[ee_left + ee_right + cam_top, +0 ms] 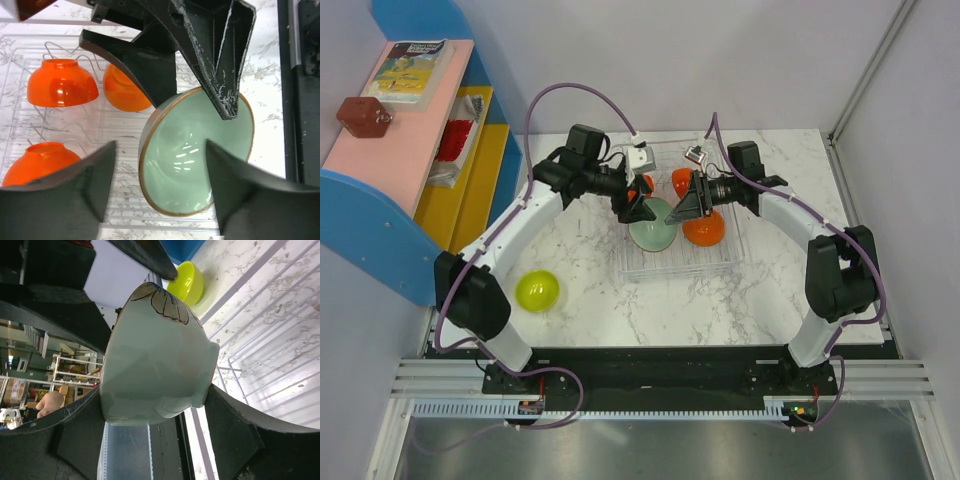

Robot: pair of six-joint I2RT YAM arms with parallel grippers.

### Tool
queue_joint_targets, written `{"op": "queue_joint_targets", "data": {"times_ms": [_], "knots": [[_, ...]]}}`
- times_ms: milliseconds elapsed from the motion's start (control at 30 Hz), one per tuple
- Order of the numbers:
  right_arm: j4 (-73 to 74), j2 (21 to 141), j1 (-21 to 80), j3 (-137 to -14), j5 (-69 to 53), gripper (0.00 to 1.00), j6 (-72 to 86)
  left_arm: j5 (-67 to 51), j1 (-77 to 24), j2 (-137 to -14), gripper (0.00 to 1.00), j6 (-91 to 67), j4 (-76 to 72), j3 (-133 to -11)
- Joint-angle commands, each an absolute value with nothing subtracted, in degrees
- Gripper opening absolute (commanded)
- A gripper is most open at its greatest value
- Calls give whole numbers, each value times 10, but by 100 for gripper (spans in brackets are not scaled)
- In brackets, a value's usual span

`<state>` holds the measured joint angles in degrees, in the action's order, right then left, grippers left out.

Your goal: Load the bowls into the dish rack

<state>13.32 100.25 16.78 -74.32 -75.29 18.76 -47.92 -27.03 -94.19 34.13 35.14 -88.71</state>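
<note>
Grey-green bowl on edge above dish rack, seemingly pinched by level right gripper; left gripper gapes.

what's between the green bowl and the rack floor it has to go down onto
Nothing visible. The grey-green bowl, pinched on edge by the right gripper, hangs over bare ribs of the dish rack; the three orange bowls sit to one side of it, not beneath.
</note>
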Motion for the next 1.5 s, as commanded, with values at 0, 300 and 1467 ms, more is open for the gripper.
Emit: {"op": "queue_joint_targets", "data": {"times_ms": [0,300,1467], "knots": [[99,985,160,-740,-738,0,184,-533,-224,-895,85,318,338,-902],[146,956,159,-753,-580,0,140,-514,-95,-783,97,295,340,-778],[367,1079,457,-966,205,0,-206,-284,99,-515,100,211,278,-472]]}}
